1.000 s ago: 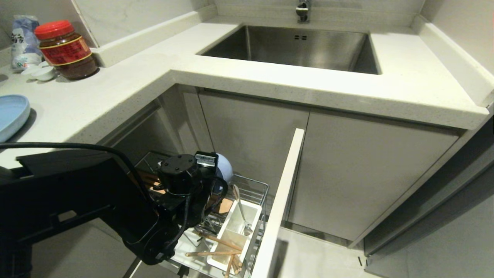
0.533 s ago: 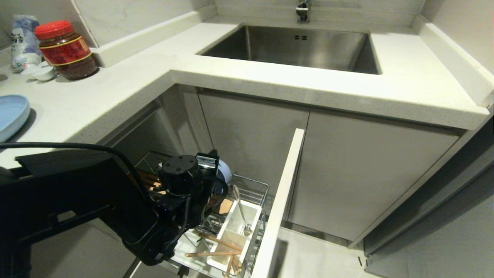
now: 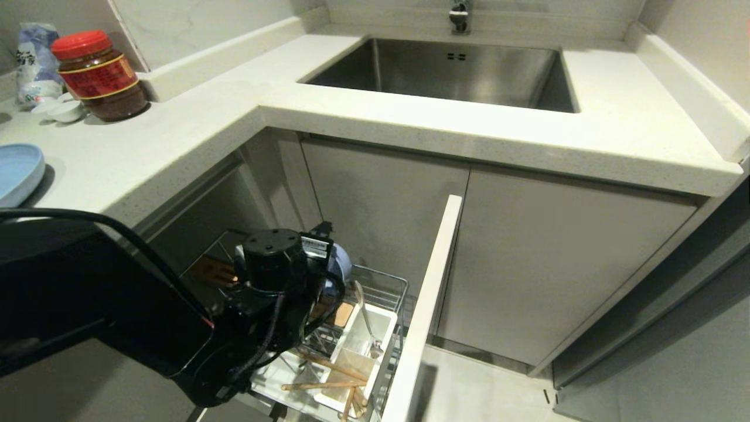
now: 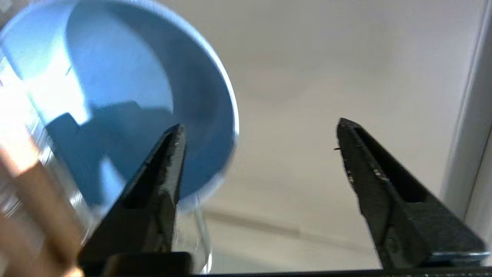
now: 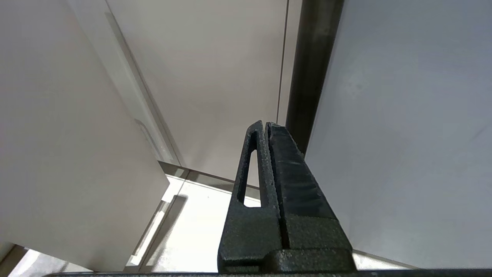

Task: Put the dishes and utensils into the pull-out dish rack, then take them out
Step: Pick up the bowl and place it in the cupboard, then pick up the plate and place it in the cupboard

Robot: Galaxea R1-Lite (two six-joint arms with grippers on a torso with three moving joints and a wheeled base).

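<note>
Left pincer (image 4: 261, 132) has spread wide — empty, one finger just before the bowl (image 4: 115, 96).

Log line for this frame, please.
left pincer: open, beside bowl | bowl: on edge in rack | plate: on counter | right pincer: shut, parked

Light blue bowl (image 4: 115, 96) and plate (image 3: 17, 173); pale wood chopsticks (image 3: 328, 375); silver spoon (image 3: 366, 319); white box (image 3: 384, 337); orange-brown bar (image 3: 214, 271); chrome rack (image 3: 387, 287); red-lidded brown jar (image 3: 96, 76); steel-grey sink (image 3: 457, 73); speckled off-white counter (image 3: 586, 140).
</note>
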